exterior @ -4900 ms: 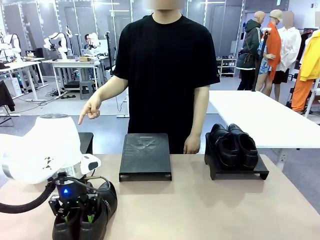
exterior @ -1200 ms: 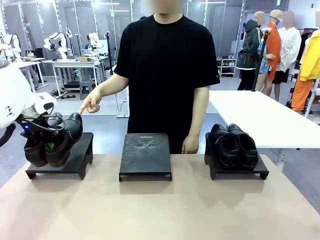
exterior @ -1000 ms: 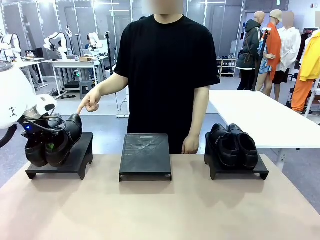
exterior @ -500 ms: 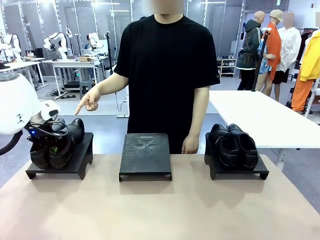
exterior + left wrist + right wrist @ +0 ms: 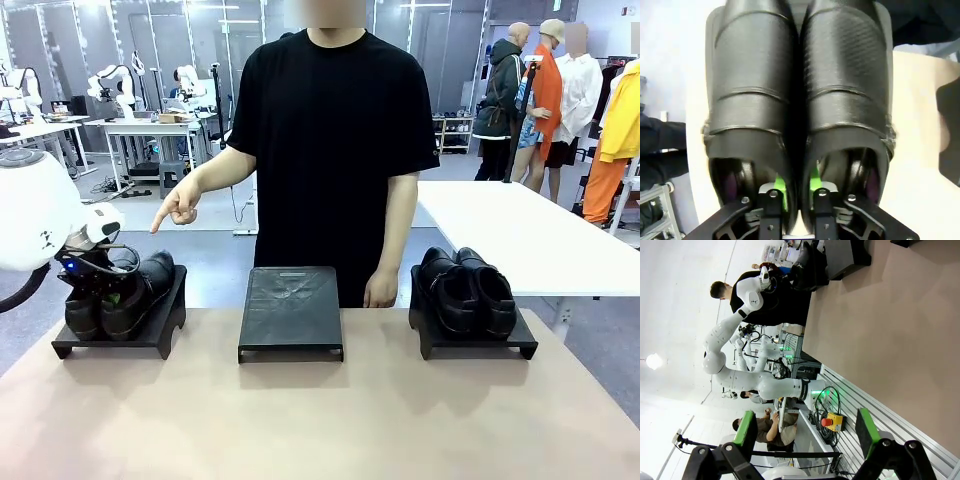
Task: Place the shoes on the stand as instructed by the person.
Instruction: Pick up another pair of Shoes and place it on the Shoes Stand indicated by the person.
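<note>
One pair of black shoes [image 5: 145, 285] lies flat on the left stand [image 5: 165, 325], toes toward the person. My left gripper [image 5: 100, 292] reaches down into them. In the left wrist view one finger stands inside each shoe [image 5: 750, 90], with the two inner walls between the green pads; whether the left gripper [image 5: 796, 192] still presses them I cannot tell. The person's hand [image 5: 178, 210] points down at the left stand. A second pair [image 5: 465, 290] sits on the right stand [image 5: 523, 348]. My right gripper [image 5: 805, 435] hangs open and holds nothing, off the table's near side.
The middle stand [image 5: 290, 305] is bare on top. The person stands at the far edge with the other hand [image 5: 383, 290] hanging by the table. Bare tan tabletop [image 5: 330, 420] spreads across the near half. A white table [image 5: 520, 235] stands behind at the right.
My left gripper has come up and to the left, and the pair it carried went from tilted, toes up, to lying flat on the left stand. The person keeps pointing.
</note>
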Robot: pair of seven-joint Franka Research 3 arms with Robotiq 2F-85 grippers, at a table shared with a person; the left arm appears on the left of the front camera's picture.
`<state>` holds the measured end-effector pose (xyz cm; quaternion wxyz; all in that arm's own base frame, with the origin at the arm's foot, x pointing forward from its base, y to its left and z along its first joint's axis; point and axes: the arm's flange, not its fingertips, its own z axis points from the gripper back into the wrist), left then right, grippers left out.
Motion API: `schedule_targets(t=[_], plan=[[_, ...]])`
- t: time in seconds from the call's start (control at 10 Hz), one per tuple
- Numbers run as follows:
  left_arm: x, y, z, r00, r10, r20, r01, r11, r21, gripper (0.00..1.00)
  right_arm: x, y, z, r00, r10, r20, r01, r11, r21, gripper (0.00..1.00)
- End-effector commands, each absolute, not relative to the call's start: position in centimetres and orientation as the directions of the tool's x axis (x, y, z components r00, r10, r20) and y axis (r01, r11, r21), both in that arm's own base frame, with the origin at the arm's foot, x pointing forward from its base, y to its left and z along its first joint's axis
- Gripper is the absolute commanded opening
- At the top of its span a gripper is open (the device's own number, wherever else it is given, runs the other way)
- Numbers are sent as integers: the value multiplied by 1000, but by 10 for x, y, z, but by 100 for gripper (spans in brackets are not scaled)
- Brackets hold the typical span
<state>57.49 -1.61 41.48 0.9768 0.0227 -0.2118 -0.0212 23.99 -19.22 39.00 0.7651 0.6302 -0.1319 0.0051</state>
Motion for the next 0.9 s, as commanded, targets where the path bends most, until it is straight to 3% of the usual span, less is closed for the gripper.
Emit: schedule_targets(t=[0.0, 0.1, 0.2, 0.4, 0.7, 0.8], plan=[[582, -15, 422, 894, -58, 445, 37, 998, 54, 54, 238, -191, 393, 965, -159, 211, -178, 199, 964, 100], [581, -16, 424, 892, -57, 449, 37, 998, 53, 64, 238, -191, 393, 965, -159, 211, -178, 199, 964, 100], [580, -16, 426, 891, -51, 452, 31, 998, 51, 82, 238, -191, 393, 965, -159, 211, -178, 199, 964, 100], [574, -17, 432, 886, -49, 461, 25, 998, 57, 100, 238, -191, 393, 965, -159, 211, -178, 199, 964, 100], [565, -19, 435, 883, -20, 469, -6, 999, 53, 100, 238, -191, 393, 965, -159, 211, -178, 199, 964, 100], [557, -20, 436, 883, -9, 470, -8, 999, 36, 90, 238, -191, 393, 965, -159, 211, -178, 199, 964, 100]])
